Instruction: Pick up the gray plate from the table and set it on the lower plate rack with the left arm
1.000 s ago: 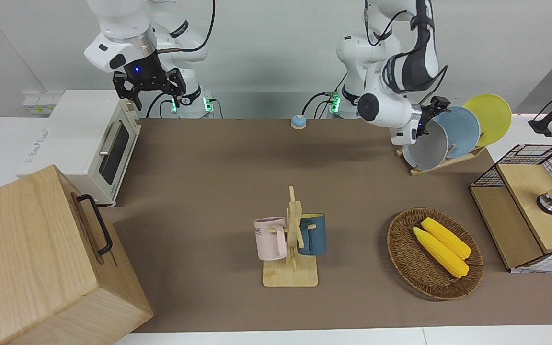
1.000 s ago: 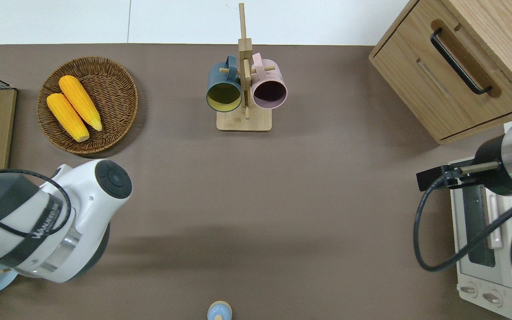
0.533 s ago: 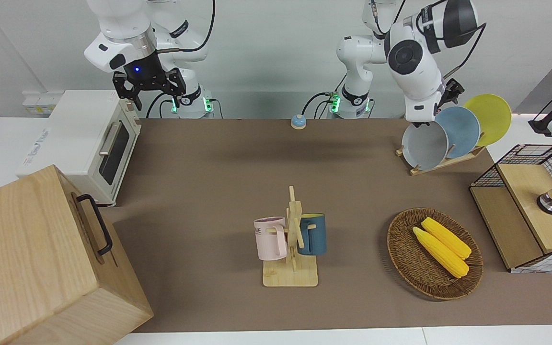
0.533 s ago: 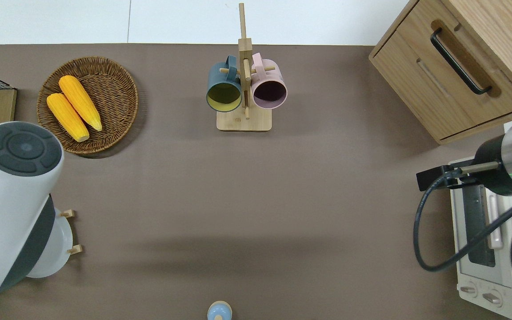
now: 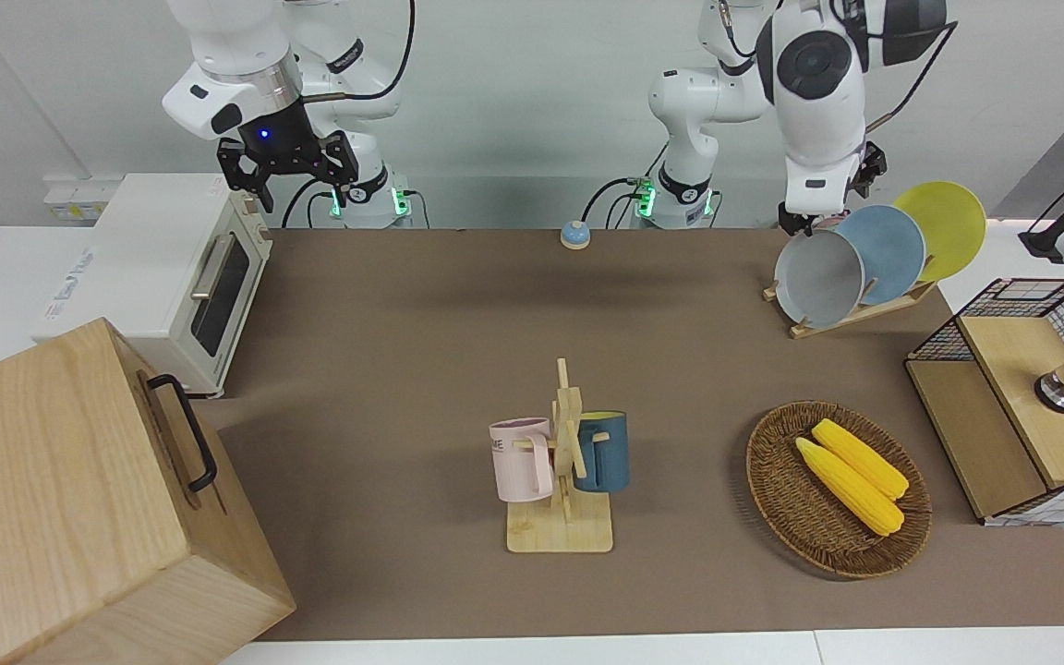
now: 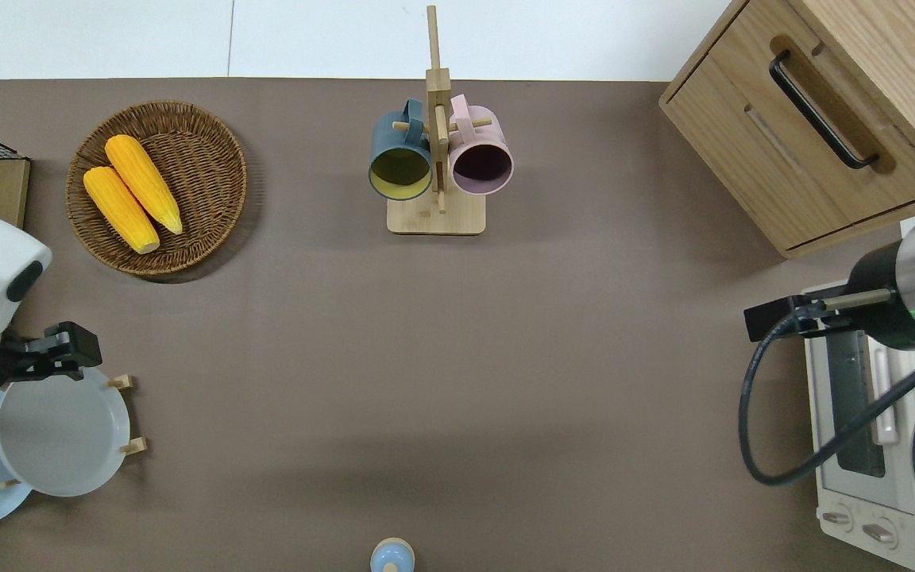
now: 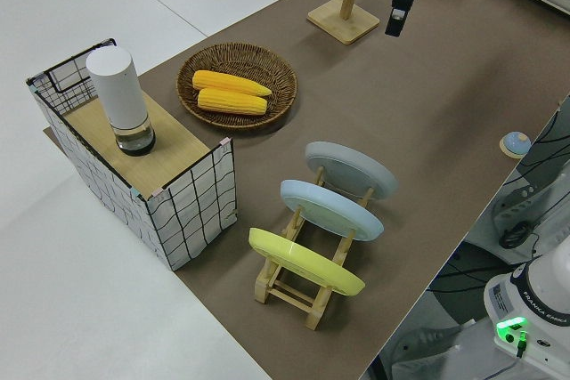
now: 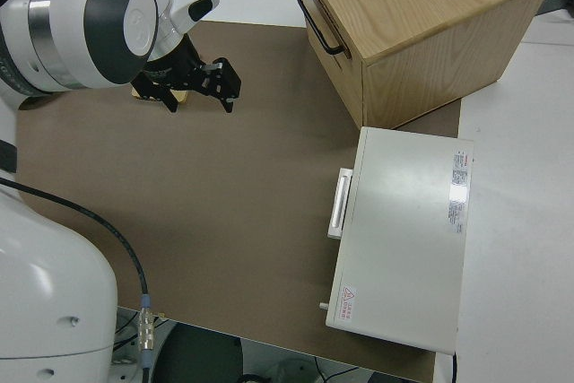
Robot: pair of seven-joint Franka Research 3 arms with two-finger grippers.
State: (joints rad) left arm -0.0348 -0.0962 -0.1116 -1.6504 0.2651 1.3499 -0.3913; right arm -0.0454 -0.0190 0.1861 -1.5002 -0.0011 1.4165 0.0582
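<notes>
Change since earlier frame: the left arm had swung up and off the gray plate; one second before, its wrist hid the plate's upper edge, and now the plate showed whole.
Gray plate: stood tilted in the end slot of the lower plate rack, the slot toward the middle of the bench; in the overhead view it lay at about 8 o'clock from the bench centre.
Neighbours: the sky-blue plate sat in the next slot and the yellow plate in the last one; the side view showed the three leaning the same way, apart from one another.
Left gripper: hovered over the plate's rim at the plate's 12 o'clock in the overhead view; fingers appeared spread and held nothing.
Right arm: parked; its gripper fingers stood wide and empty.
Task state (judged): the placing looked complete, with only the retreat left.
Risk 1: the left gripper was already well above the rim, so only a move back down could clip the plate and tip it out of the slot.
Risk 2: a knocked plate could fall against the sky-blue plate and rock the light rack.
Risk 3: if the rim sat shallow between the pegs, which could not be told, it might slide out.
</notes>
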